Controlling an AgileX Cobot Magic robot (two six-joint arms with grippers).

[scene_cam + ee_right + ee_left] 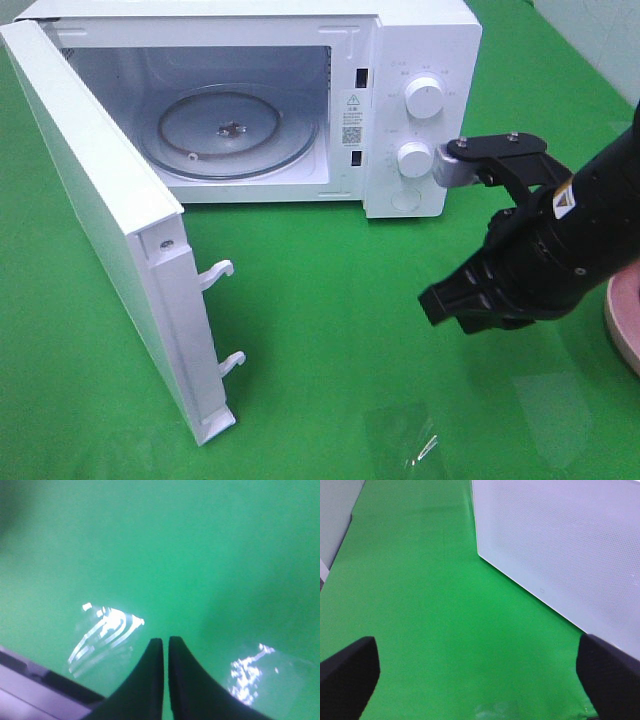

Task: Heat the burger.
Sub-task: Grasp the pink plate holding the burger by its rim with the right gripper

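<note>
1. Counter [330, 300]: green and glossy. There is open room along the front edge and between door and arm.
2. Left pincer [480, 680]: spread wide. Its two black fingers [347, 675] sit at the outer corners of the left wrist view, with bare counter [430, 605] between them. A white speckled panel [560, 545] stands ahead to one side, its lower edge on the counter.
3. Door [90, 200]: swung fully open at the left, standing edge-on. Its two latch hooks [215, 272] jut from the free edge toward the open middle.
4. Right pincer [440, 308]: pressed together and holding nothing. It hangs above bare counter at the right, clear of the door. The right wrist view shows the tips [166, 645] almost touching.
5. Pink plate [625, 320]: only its rim shows at the right frame edge, just behind the right arm.
6. Microwave [420, 40]: at the far side. The cavity is unobstructed, with the glass turntable [230, 130] bare. Two dials [425, 100] are on the right panel.
7. Burger: in no view, so its place cannot be told.
</note>
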